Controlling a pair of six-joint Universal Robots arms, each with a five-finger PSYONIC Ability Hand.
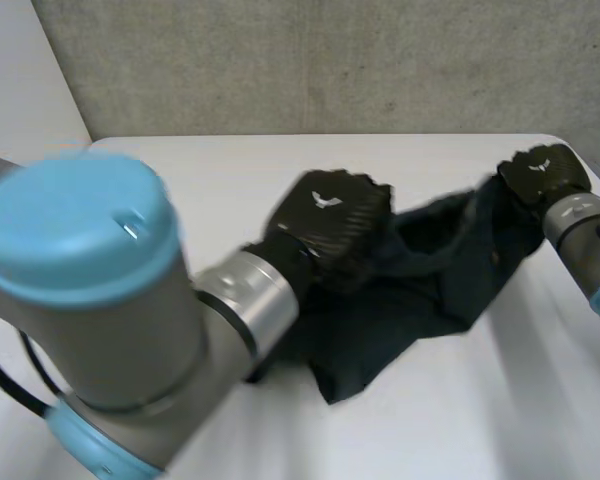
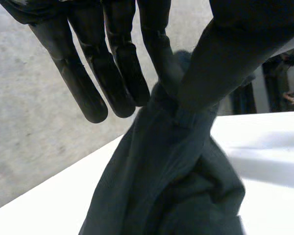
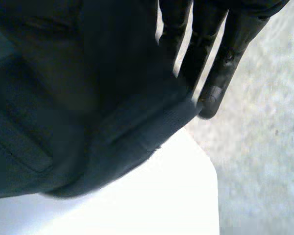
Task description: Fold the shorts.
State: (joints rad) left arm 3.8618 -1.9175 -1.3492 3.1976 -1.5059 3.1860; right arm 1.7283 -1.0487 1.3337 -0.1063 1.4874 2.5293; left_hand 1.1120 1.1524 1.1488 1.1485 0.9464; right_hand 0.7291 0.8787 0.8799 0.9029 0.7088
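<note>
1. Between the two hands, above the white table point(image 1: 220, 165): dark teal shorts point(image 1: 420, 290), bunched and strung from the left hand point(image 1: 330, 220) across to the right hand point(image 1: 543, 172).
2. At the left hand's thumb, seen from the left wrist: grips a twisted gather of the shorts, pinching it between the thumb and the nearest finger. Other fingers point(image 2: 88, 83) straight, spread beside the pinch and clear of the cloth.
3. Below that pinch: drapes down in loose, heavy folds over the table, widening away from the hand.
4. At the right hand's fingertips, seen from the right wrist: a stitched, hemmed edge of the shorts crosses the straight fingers point(image 3: 220, 73), with the thumb pressed over the cloth's near face. Clamps that edge, so closed on the shorts.
5. Under the left hand's palm and out toward the right hand: sags lowest here, with one corner appearing to rest on the table on the robot's side of the left hand. Rises from there to the right hand.
6. Beyond both hands: grey concrete wall point(image 1: 330, 60) behind the table's far edge.
</note>
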